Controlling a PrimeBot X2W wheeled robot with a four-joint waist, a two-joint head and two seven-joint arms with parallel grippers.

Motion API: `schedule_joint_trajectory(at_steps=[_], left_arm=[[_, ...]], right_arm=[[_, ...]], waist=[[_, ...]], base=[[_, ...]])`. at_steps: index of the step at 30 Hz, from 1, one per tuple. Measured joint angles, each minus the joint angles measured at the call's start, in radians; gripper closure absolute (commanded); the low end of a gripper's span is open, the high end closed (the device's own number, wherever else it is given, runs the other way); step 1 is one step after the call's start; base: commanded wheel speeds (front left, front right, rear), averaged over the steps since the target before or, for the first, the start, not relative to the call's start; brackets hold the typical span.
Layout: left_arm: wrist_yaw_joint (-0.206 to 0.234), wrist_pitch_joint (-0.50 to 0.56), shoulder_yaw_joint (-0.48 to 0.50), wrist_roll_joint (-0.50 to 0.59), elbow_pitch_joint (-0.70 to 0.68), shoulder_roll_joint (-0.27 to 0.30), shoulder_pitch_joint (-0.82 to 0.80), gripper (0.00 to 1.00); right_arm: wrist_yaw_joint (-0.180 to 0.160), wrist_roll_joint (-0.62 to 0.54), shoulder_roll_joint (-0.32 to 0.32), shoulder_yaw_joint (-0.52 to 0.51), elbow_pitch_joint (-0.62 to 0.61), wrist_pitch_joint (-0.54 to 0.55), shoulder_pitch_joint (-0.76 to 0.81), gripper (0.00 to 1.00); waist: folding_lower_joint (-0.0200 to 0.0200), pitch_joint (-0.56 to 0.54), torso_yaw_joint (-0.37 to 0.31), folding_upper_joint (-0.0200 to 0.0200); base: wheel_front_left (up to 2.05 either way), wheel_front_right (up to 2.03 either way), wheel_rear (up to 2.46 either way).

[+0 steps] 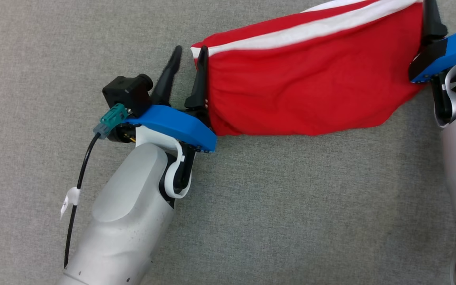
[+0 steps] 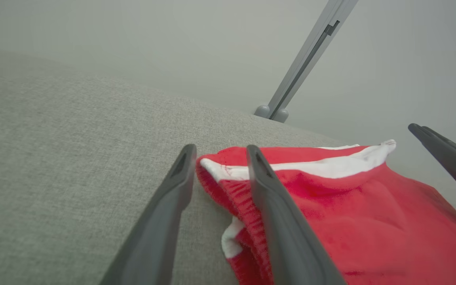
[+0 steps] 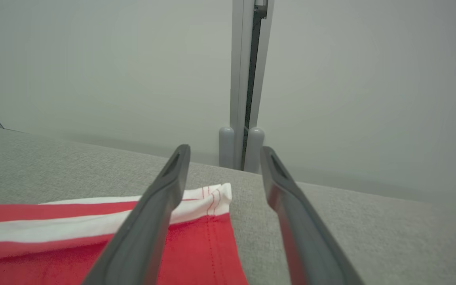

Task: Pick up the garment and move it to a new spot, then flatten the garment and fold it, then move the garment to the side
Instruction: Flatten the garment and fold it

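A red garment (image 1: 307, 87) with a white stripe lies folded in a long band on the grey cloth-covered table (image 1: 291, 206). My left gripper (image 1: 189, 59) stands open at its left end, one finger against the cloth's edge and the other out over bare table. In the left wrist view the garment's hemmed corner (image 2: 228, 174) lies between and under the spread fingers of the left gripper (image 2: 220, 152). My right gripper (image 1: 451, 16) is open at the right end. Its wrist view shows the gripper (image 3: 225, 153) with the garment's corner (image 3: 216, 198) lying loose below the gap.
A grey post (image 3: 247, 79) rises from the table's far edge against a pale wall, and looks slanted only in the left wrist view. A black cable with a white tag (image 1: 69, 198) runs along my left forearm. One finger of the right gripper (image 2: 441, 150) reaches into the left wrist view.
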Motion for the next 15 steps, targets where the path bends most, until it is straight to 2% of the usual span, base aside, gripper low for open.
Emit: schedule_joint_trajectory(at_steps=[6, 11, 15], left_arm=[[0.033, 0.0, 0.054, 0.052, -0.037, 0.0, 0.048, 0.0], [0.035, 0.0, 0.086, 0.083, -0.063, 0.0, 0.11, 0.0], [0.044, 0.0, 0.095, 0.101, -0.08, 0.0, 0.136, 0.0]], right_arm=[[0.0, 0.039, -0.005, 0.011, 0.016, 0.0, 0.033, 0.0], [0.0, 0.071, -0.016, 0.08, 0.176, 0.003, 0.063, 0.0], [0.0, 0.08, -0.027, 0.116, 0.278, 0.05, 0.042, 0.0]], waist=[[-0.0001, -0.014, -0.011, -0.0002], [-0.0002, -0.038, -0.018, -0.0002], [-0.0004, -0.052, -0.022, -0.0006]], base=[[0.0, 0.0, 0.0], [0.0, 0.0, 0.0], [0.0, 0.0, 0.0]])
